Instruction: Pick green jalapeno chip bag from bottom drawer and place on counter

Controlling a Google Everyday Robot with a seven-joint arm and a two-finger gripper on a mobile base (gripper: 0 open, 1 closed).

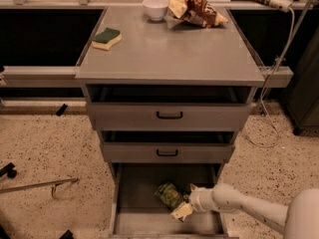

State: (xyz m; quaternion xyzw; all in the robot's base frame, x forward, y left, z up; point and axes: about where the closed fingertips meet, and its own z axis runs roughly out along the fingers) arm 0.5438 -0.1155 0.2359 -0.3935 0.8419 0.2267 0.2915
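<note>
The bottom drawer (133,204) stands pulled open, and the green jalapeno chip bag (170,195) lies crumpled on its floor, a little right of the drawer's middle. The pincer (182,211) is down inside the same drawer, toward its front right, against or just beside the bag's near edge. It is wide apart, not clamped. Above the drawer, the bench (169,54) carries a sponge (106,38), a white bowl (155,7) and a brown-and-yellow snack bag (195,10).
</note>
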